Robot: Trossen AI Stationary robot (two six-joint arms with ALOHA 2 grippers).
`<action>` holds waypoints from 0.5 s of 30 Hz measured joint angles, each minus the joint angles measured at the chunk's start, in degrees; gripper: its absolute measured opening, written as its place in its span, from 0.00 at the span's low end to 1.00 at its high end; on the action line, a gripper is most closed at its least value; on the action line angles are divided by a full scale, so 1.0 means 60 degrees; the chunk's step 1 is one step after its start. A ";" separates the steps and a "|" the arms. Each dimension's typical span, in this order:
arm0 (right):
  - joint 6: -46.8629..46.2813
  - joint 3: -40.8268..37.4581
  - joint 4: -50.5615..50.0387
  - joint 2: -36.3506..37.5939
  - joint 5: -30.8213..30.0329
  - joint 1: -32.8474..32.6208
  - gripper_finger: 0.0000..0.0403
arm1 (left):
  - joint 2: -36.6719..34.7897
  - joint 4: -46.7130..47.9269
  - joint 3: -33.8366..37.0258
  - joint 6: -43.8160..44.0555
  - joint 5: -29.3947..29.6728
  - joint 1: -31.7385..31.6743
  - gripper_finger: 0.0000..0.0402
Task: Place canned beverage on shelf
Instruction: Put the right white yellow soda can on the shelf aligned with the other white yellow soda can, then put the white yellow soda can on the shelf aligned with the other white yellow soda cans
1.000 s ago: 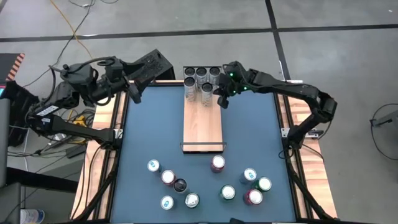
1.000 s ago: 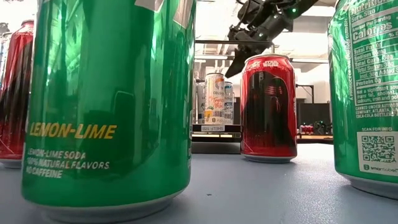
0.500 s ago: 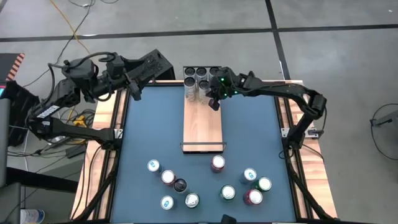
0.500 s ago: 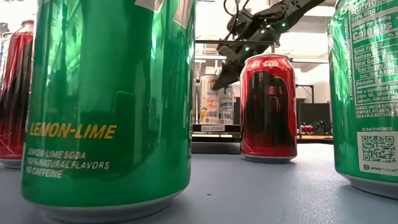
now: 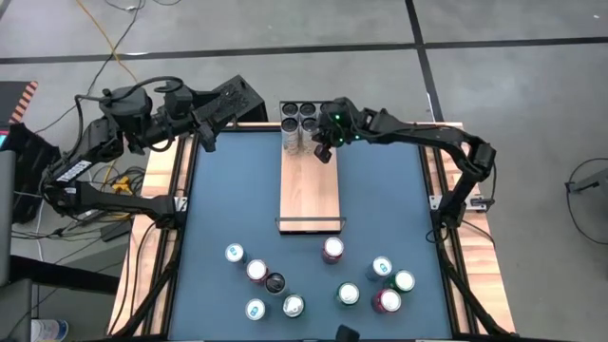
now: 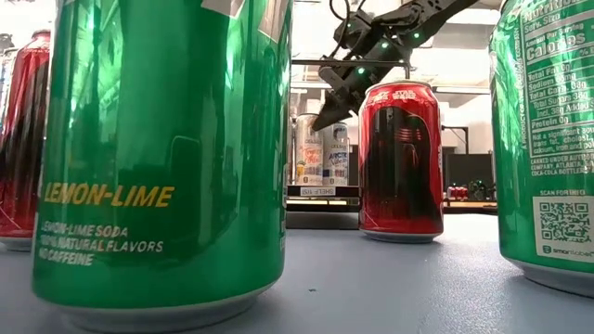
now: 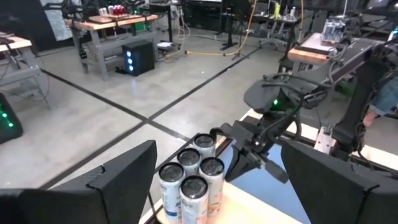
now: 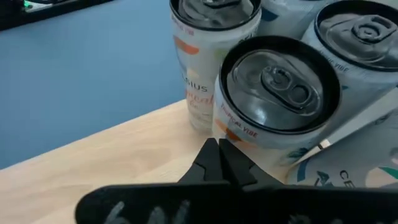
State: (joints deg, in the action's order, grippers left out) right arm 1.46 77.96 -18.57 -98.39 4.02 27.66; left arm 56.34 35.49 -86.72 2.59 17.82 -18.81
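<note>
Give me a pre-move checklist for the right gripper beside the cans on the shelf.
1. Right gripper shut, holding nothing: ok.
2. Shut fingertips against the nearest can: cannot tell whether they touch.
3. Cans on the shelf upright at its far end: ok.
4. Near part of the shelf bare: ok.
5. Left gripper open, off the table's far left corner, clear of the cans: ok.
6. Loose cans upright on the table's near side: ok.

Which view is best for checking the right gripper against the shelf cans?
Right wrist view: the shut right gripper sits right beside a white can on the shelf. High view shows it small; low view distant, partly behind a red can; left wrist view from farther off.
</note>
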 joint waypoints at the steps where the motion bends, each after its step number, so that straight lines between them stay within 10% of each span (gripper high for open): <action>1: -0.0007 0.0115 -0.0183 0.0000 0.0002 -0.0031 0.00 | 0.0000 0.0007 0.0000 0.0000 0.0000 0.0000 0.83; 15: 0.0471 0.2300 -0.4092 0.0925 -0.1207 -0.0703 0.00 | 0.0730 0.0197 0.0000 -0.0427 -0.0887 -0.0193 0.83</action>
State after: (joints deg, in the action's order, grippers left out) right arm 4.28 91.76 -43.12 -92.84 -3.22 23.44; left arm 60.72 36.67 -86.72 0.03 12.50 -19.97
